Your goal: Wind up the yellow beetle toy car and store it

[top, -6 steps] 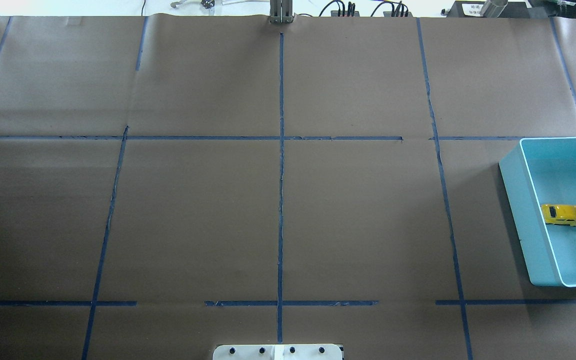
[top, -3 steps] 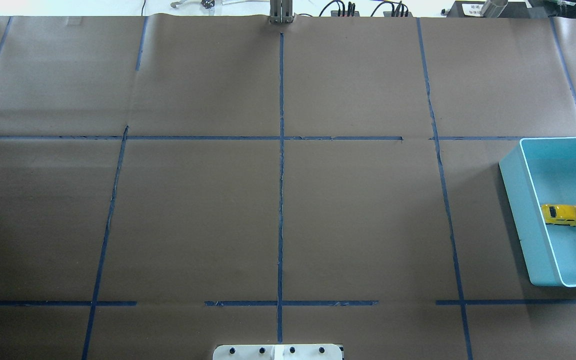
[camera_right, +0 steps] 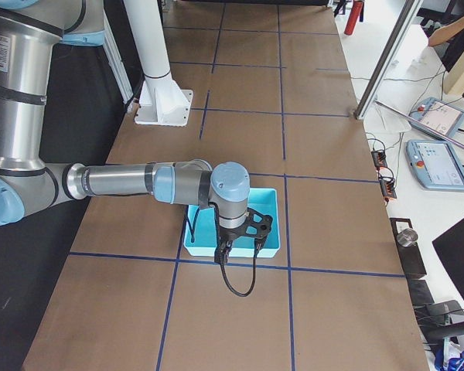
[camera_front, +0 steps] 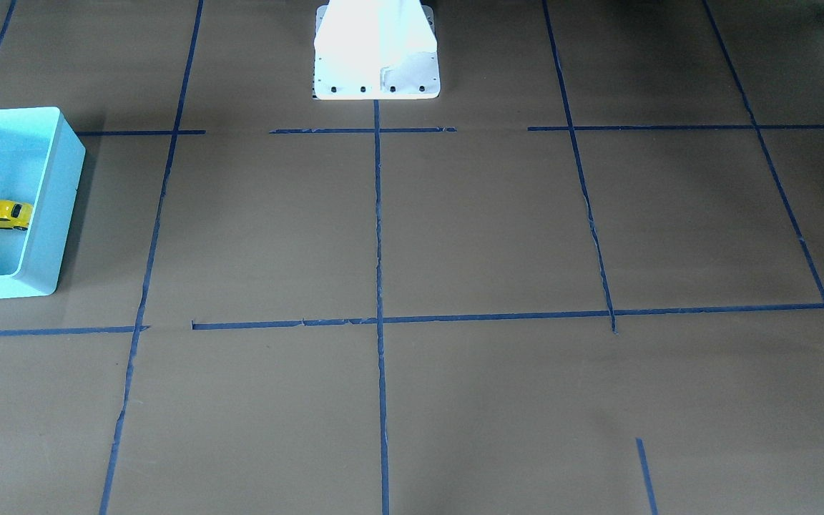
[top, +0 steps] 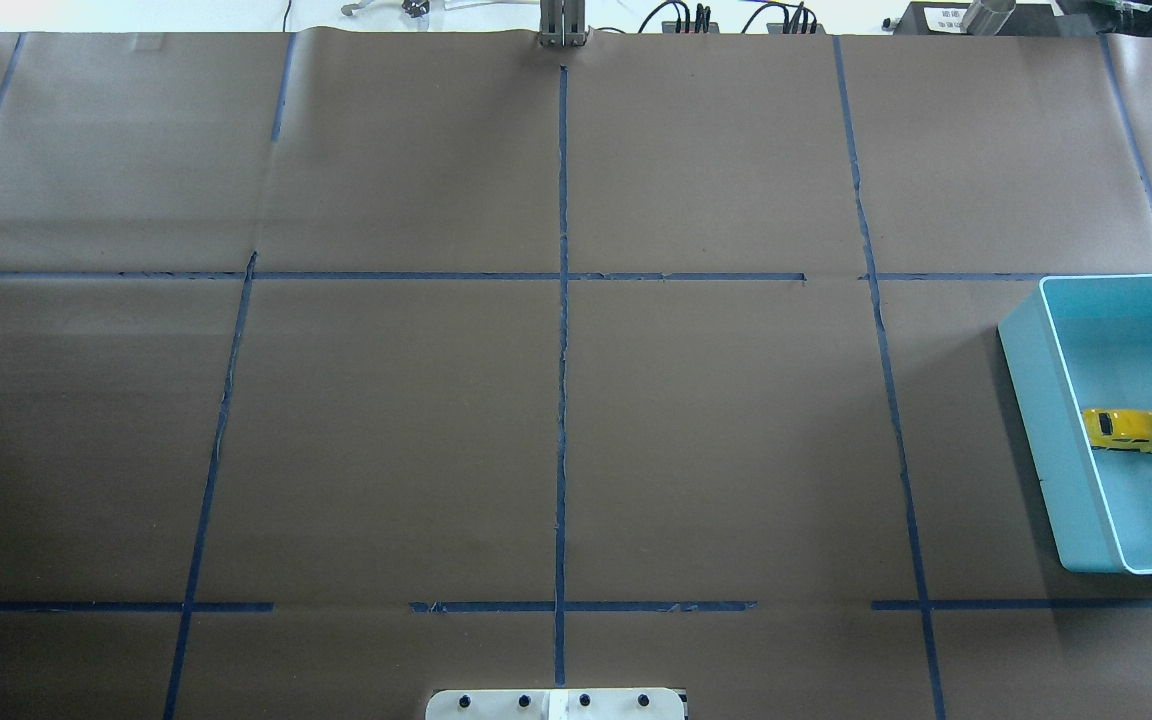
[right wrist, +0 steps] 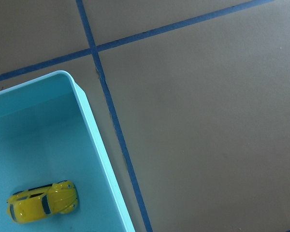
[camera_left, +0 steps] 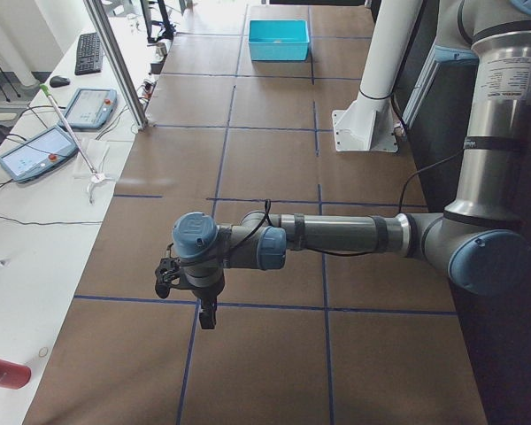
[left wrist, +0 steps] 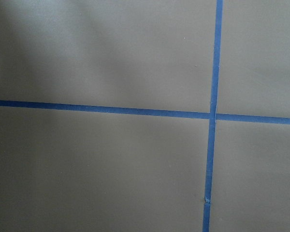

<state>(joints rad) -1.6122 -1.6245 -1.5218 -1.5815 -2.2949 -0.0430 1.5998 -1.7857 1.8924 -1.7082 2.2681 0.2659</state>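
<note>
The yellow beetle toy car [top: 1126, 430] lies inside the turquoise bin [top: 1036, 400] at the table's right edge. It also shows in the front-facing view [camera_front: 1, 214] and the right wrist view [right wrist: 42, 201]. My right gripper [camera_right: 240, 249] hangs above the bin [camera_right: 269, 207], seen only in the exterior right view. My left gripper [camera_left: 188, 297] hangs over bare table at the far left end, seen only in the exterior left view. I cannot tell whether either is open or shut. Neither touches the car.
Brown paper with blue tape lines [top: 562, 400] covers the table. The white robot base [camera_front: 376, 50] stands at the near middle edge. Tablets and cables [camera_left: 66, 133] lie beyond the table's far edge. A metal post [top: 562, 25] stands at the far edge.
</note>
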